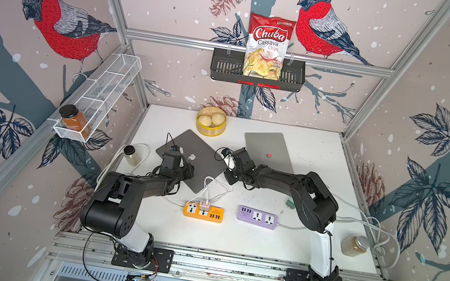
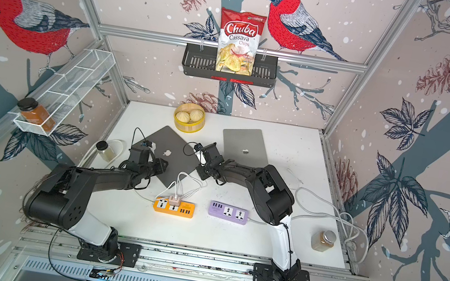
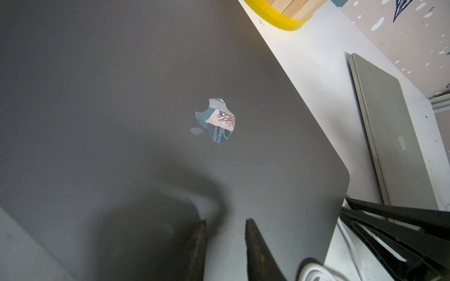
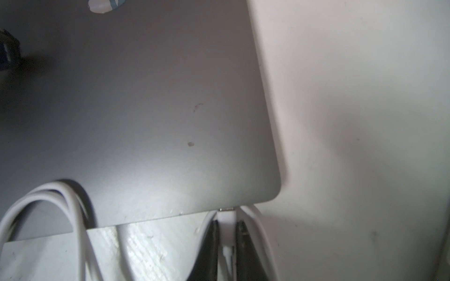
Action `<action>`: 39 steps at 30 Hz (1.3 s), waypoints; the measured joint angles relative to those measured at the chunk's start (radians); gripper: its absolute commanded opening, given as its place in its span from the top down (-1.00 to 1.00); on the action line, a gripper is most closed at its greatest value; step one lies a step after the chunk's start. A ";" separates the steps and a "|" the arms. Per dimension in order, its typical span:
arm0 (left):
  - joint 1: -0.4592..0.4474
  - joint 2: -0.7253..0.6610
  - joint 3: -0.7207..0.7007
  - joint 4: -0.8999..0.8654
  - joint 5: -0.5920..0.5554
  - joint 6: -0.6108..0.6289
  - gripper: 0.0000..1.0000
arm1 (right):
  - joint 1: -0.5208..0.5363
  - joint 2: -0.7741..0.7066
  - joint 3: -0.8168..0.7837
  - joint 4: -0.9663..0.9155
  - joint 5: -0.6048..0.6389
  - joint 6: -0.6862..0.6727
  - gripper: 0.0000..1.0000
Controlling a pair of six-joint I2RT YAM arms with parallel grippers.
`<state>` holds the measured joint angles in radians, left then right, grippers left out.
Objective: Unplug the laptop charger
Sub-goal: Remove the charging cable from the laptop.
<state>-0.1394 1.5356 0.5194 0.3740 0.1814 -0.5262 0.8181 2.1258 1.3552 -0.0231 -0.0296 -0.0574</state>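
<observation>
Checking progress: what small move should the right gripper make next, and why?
Probably pull the right gripper straight back, away from the dark laptop: its fingers pinch the white plug, which sits in the laptop's edge, and the left gripper appears to press on the laptop, bracing it.

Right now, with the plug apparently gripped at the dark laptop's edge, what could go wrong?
1. The right tool holds only the slim charger plug; a skewed pull could slip off or bend it.
2. The dark laptop could slide along if the left tool above its lid is not pressing; contact is unclear.
3. The white cable loops beside that tool and could snag.
</observation>
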 measured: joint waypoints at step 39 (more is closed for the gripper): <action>0.002 0.010 0.001 0.014 0.002 0.000 0.40 | 0.002 -0.092 -0.116 -0.016 0.028 0.034 0.93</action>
<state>-0.1375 1.5455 0.5205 0.3885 0.1833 -0.5262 0.8196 2.0335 1.2396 -0.0391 -0.0013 -0.0231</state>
